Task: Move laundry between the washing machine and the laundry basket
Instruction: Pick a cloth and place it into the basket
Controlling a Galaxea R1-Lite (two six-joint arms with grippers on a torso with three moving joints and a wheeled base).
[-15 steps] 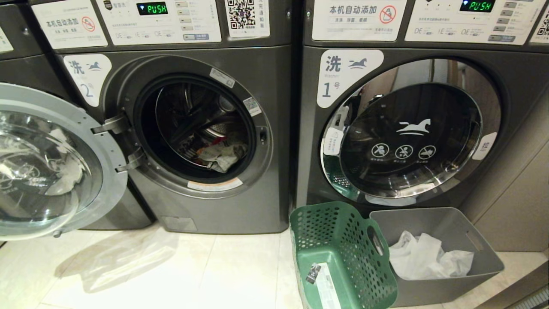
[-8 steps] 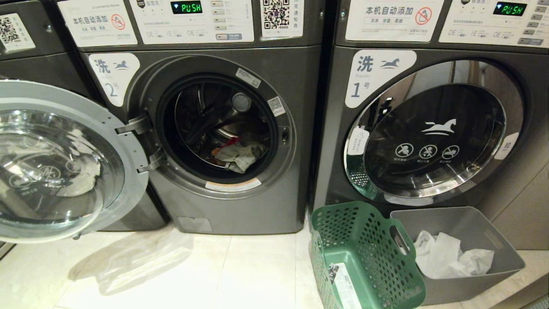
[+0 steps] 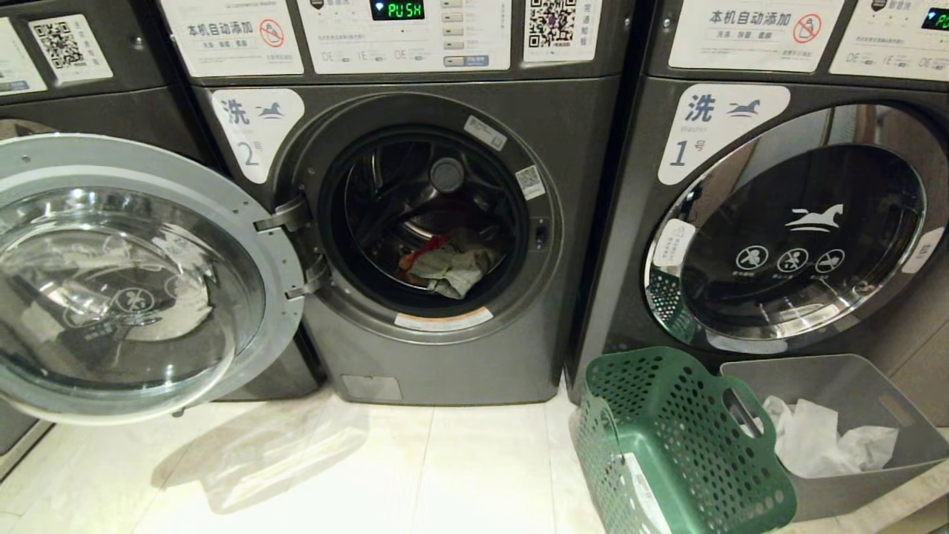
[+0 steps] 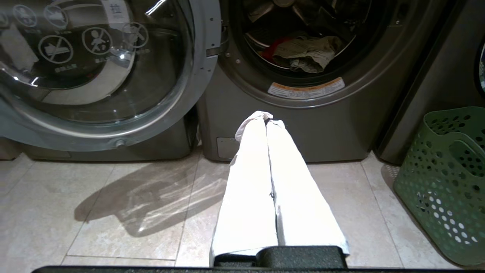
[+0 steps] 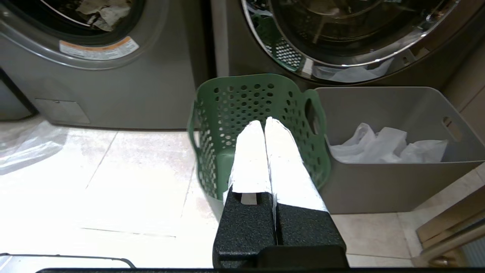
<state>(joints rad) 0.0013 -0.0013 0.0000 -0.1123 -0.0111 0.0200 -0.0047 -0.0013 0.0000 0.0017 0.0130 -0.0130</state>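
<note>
The washing machine (image 3: 437,245) marked 2 is seen with its round door (image 3: 133,274) swung wide open to the left. The laundry (image 3: 445,263) is piled low inside the drum, with a bit of red cloth peeking out on the left of the pile. No yellow-orange cloth can be told apart for sure. The green laundry basket (image 3: 667,437) is set on the floor to the right, near the front, and nothing is seen in it. A grey bin (image 3: 882,386) with a white plastic bag is placed just beside the basket, on its right.

The left gripper (image 4: 267,119) is held low in front of the open machine, with its fingers pressed together on nothing. The right gripper (image 5: 264,125) is held over the near side of the basket, fingers pressed together too, and empty.

No cloth has been picked up yet, so the job looks to be at its very start. Next, one gripper probably has to be opened wide and reached into the drum, so the red cloth can be pinched and lifted out.
</note>
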